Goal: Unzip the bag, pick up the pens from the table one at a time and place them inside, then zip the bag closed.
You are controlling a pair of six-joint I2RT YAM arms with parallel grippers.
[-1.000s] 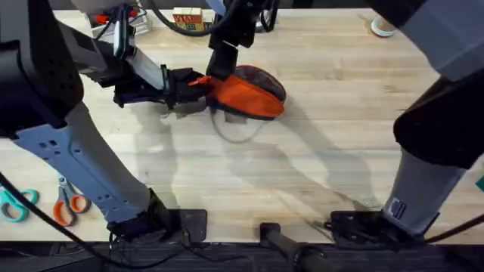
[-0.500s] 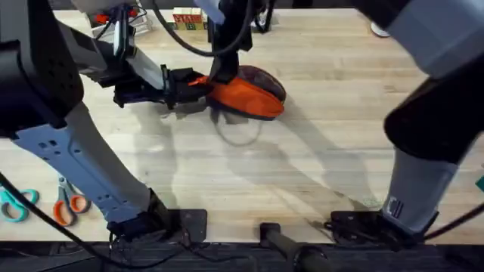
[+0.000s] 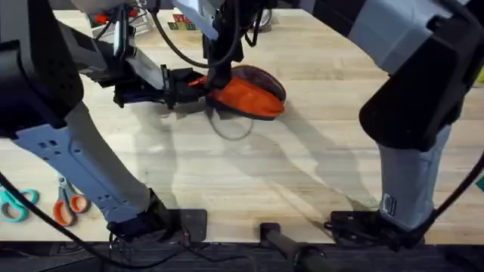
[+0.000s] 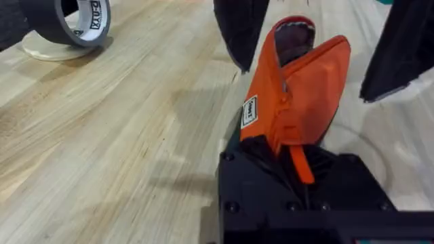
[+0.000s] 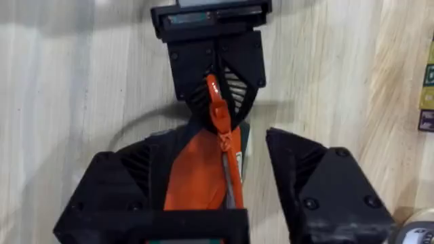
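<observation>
The orange bag [image 3: 249, 97] lies on the table [image 3: 318, 166] at the back centre, its far end gaping to show dark lining [image 4: 293, 37]. My left gripper [image 3: 189, 85] is shut on the bag's near end [image 4: 288, 135], beside the orange zipper tab [image 5: 215, 102]. From behind, my right gripper [image 3: 218, 75] comes down open, one finger [image 5: 129, 183] on each side of the bag's zipper line [image 5: 227, 149], just in front of the left gripper [image 5: 217, 61]. The pens are out of view.
Orange-handled scissors [image 3: 69, 204] and teal-handled ones [image 3: 11, 202] lie at the front left. A tape roll [image 4: 74, 20] and coloured blocks [image 3: 181, 23] sit at the back. A thin loop of cable shadow lies beside the bag.
The right arm has swung leftward over the table and its gripper has dropped closer onto the bag's left end. The left gripper and the bag have stayed put.
</observation>
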